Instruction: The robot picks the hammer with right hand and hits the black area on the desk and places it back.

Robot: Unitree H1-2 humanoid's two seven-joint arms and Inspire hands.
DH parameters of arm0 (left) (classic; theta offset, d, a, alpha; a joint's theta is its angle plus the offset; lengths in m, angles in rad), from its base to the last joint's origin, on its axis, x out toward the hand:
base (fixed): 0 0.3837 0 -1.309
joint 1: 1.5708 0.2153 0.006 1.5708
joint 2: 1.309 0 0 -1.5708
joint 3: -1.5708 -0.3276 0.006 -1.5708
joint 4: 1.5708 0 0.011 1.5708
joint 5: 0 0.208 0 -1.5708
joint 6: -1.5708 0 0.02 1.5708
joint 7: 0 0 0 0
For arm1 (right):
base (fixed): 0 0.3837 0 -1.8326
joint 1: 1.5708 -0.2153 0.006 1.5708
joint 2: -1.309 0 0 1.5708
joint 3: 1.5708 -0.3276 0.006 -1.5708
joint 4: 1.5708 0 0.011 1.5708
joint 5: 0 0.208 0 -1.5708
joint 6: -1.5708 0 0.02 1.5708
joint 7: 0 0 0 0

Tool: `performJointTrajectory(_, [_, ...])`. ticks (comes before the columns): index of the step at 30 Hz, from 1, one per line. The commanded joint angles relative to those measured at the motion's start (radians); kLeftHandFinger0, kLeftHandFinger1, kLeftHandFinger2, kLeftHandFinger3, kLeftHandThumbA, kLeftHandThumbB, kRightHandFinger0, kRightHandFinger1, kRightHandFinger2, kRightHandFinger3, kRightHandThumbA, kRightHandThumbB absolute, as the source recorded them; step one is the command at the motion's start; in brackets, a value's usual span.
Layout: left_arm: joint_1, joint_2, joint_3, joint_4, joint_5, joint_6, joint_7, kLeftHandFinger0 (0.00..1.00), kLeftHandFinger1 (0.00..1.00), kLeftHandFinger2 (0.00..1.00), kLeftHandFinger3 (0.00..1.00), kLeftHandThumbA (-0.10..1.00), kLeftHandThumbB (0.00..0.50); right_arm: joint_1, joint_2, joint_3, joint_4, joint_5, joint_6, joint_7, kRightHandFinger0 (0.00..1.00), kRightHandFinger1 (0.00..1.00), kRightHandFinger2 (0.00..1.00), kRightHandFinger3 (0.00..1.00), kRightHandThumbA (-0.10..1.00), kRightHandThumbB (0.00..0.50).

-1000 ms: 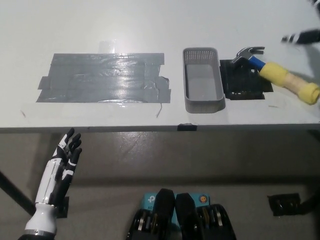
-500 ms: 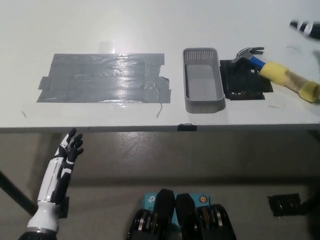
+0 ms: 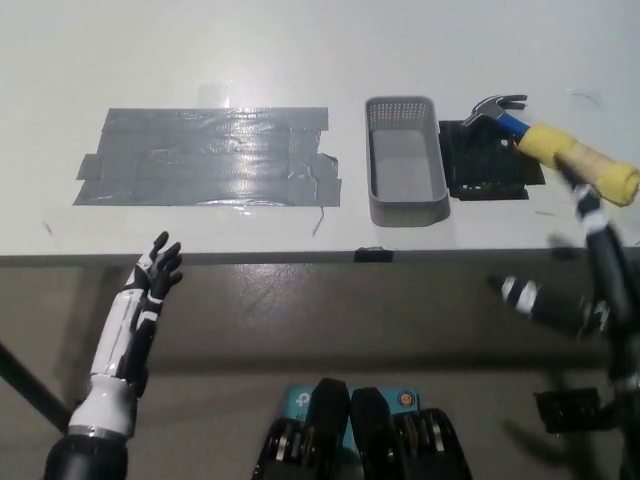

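One white desk (image 3: 300,60) carries everything. The hammer (image 3: 560,148) lies at its right edge, steel head over the black area (image 3: 490,165), probably head-heavy and rigid; the padded yellow handle is best taken. The blurred right hand (image 3: 575,270) cannot be read. The left hand (image 3: 155,275) hovers spread, lower left.

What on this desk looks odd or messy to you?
The big grey tape patch is untidy: overlapping strips, ragged ends, a loose strand at its lower right. The hammer lies slanted, head over the black area, beside an empty grey basket. Nothing is spilled.
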Motion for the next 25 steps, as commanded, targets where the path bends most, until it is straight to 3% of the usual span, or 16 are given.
performJointTrajectory(1, [-0.003, -0.008, -0.029, -0.012, 0.023, -0.073, -0.018, 1.00, 1.00, 1.00, 1.00, 0.88, 0.087, 0.061, 0.052, 0.026, -0.014, 0.147, -0.250, -0.051, 1.00, 1.00, 1.00, 1.00, 1.00, 0.184])
performJointTrajectory(4, [0.024, -0.009, -0.032, -0.013, 0.033, -0.086, -0.012, 1.00, 1.00, 1.00, 1.00, 0.88, 0.079, 0.076, 0.089, 0.011, 0.093, 0.224, -0.268, -0.036, 1.00, 1.00, 1.00, 1.00, 1.00, 0.180])
performJointTrajectory(7, [0.058, -0.017, -0.034, -0.013, 0.044, -0.096, 0.000, 1.00, 1.00, 1.00, 1.00, 0.88, 0.081, 0.099, 0.115, 0.007, 0.156, 0.241, -0.279, -0.032, 1.00, 1.00, 1.00, 1.00, 1.00, 0.224])
performJointTrajectory(8, [0.069, -0.020, -0.035, -0.016, 0.048, -0.101, 0.003, 1.00, 1.00, 1.00, 1.00, 0.89, 0.053, 0.108, 0.118, 0.008, 0.161, 0.245, -0.277, -0.028, 1.00, 1.00, 1.00, 1.00, 1.00, 0.226])
performJointTrajectory(10, [0.084, -0.031, -0.033, -0.013, 0.043, -0.130, 0.007, 1.00, 1.00, 1.00, 1.00, 0.98, 0.002, 0.122, 0.121, 0.013, 0.180, 0.261, -0.283, -0.013, 1.00, 1.00, 1.00, 1.00, 1.00, 0.183])
performJointTrajectory(13, [0.104, -0.061, -0.023, 0.020, 0.037, -0.194, 0.026, 1.00, 1.00, 1.00, 1.00, 1.00, 0.000, 0.141, 0.127, 0.017, 0.208, 0.274, -0.313, -0.008, 1.00, 1.00, 1.00, 1.00, 1.00, 0.152])
performJointTrajectory(16, [0.137, -0.107, -0.012, 0.024, 0.042, -0.218, 0.054, 1.00, 1.00, 1.00, 1.00, 1.00, 0.008, 0.180, 0.132, 0.033, 0.191, 0.289, -0.288, 0.005, 1.00, 1.00, 1.00, 1.00, 1.00, 0.166])
performJointTrajectory(19, [0.172, -0.136, -0.011, 0.017, 0.071, -0.232, 0.072, 1.00, 1.00, 1.00, 1.00, 1.00, 0.011, 0.214, 0.143, 0.044, 0.183, 0.284, -0.296, -0.003, 1.00, 1.00, 1.00, 1.00, 1.00, 0.137])
performJointTrajectory(25, [0.204, -0.182, -0.001, 0.019, 0.075, -0.254, 0.083, 1.00, 1.00, 1.00, 1.00, 1.00, 0.000, 0.247, 0.183, 0.065, 0.203, 0.209, -0.316, -0.046, 1.00, 1.00, 1.00, 1.00, 1.00, 0.171])
